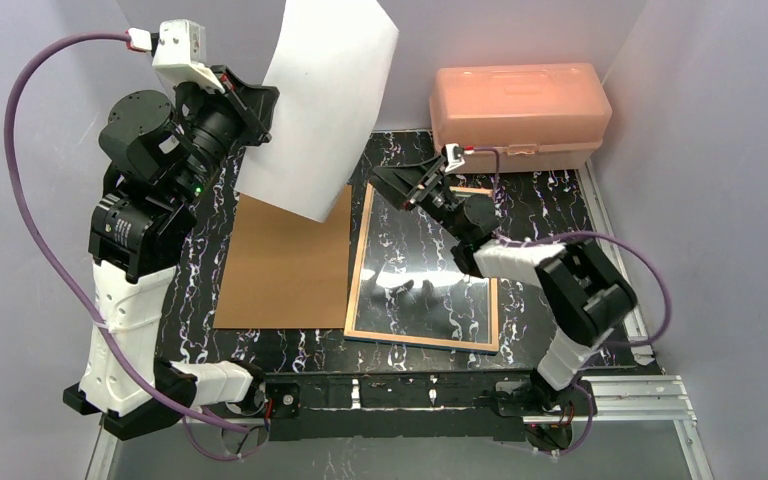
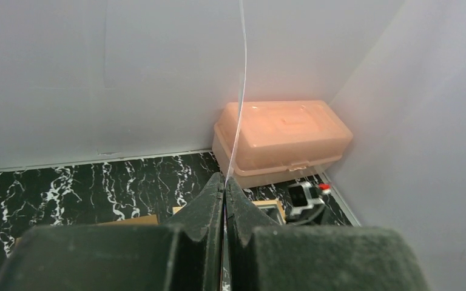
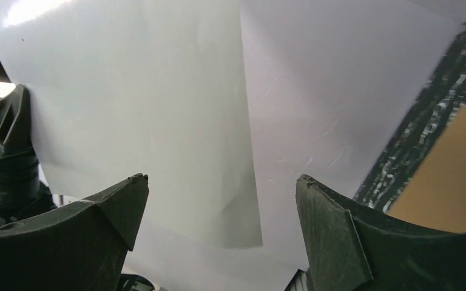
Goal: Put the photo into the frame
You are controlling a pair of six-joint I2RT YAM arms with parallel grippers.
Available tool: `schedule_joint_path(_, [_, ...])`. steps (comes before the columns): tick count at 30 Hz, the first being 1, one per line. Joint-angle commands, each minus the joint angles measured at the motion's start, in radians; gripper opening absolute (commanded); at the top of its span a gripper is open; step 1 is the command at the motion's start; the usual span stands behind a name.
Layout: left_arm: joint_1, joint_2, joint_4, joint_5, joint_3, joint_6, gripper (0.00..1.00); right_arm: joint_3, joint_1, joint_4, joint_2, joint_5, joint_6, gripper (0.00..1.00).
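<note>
Photo (image 1: 325, 100): held up in the air at the far left of the scene, well above the worktop (image 1: 550, 200). Only its plain white side shows. From above, its lower corner overlaps the far right corner of the board (image 1: 285, 260).
Left hand (image 2: 224, 182): closed tight on the photo's lower left edge. In its own camera the sheet appears edge-on, a thin line rising from between the pressed fingers.
Left arm: raised high, its wrist turned toward the middle of the scene.
Right hand (image 1: 412, 185): fingers spread wide with nothing between them. It hangs over the frame's far left corner and points at the photo. In its own camera the white sheet fills the gap between the two fingers (image 3: 118, 203), but the sheet lies beyond them and is not touched.
Frame (image 1: 420, 341): lies flat on the worktop, right of centre, with its light wood edge upward. The dark marbled pattern shows across its pane. The right arm reaches over its right half.
Board: plain brown, flat on the worktop just left of the frame, with a narrow strip of worktop between them.
Box (image 1: 518, 112): pink plastic, lid closed, at the far right against the back wall, just beyond the frame.
Worktop: black with white veining, enclosed by pale walls.
</note>
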Motion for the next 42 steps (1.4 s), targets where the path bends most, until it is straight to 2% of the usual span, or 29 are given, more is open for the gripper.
schedule_joint_path(1, [0.006,-0.002,0.004,0.070,0.043,-0.011,0.00,0.161,-0.004,0.380,0.144,-0.131,0.018,0.99])
schedule_joint_path(4, [0.006,0.002,-0.014,0.069,0.065,-0.013,0.00,0.219,-0.003,0.491,0.233,-0.100,0.062,0.99])
schedule_joint_path(12, [0.006,-0.015,-0.028,0.054,0.068,-0.013,0.00,0.280,-0.037,0.496,0.299,-0.077,0.043,0.99])
schedule_joint_path(16, [0.007,-0.019,-0.040,0.055,0.067,-0.028,0.00,0.383,-0.061,0.498,0.347,-0.094,0.071,0.99])
schedule_joint_path(19, [0.006,-0.013,-0.044,0.064,0.078,-0.033,0.00,0.496,-0.061,0.498,0.418,-0.113,0.149,0.99])
schedule_joint_path(25, [0.007,-0.017,-0.029,0.069,0.073,-0.014,0.00,0.652,-0.035,0.481,0.560,-0.152,0.423,0.99])
schedule_joint_path(28, [0.006,-0.027,-0.010,0.076,0.053,-0.004,0.00,0.638,-0.022,0.464,0.568,-0.171,0.507,0.99])
schedule_joint_path(32, [0.006,-0.034,-0.004,0.077,0.032,-0.001,0.00,0.583,-0.019,0.496,0.508,-0.150,0.506,0.99])
schedule_joint_path(42, [0.007,-0.052,-0.004,0.070,0.003,0.005,0.00,0.727,-0.011,0.496,0.514,-0.184,0.645,0.99])
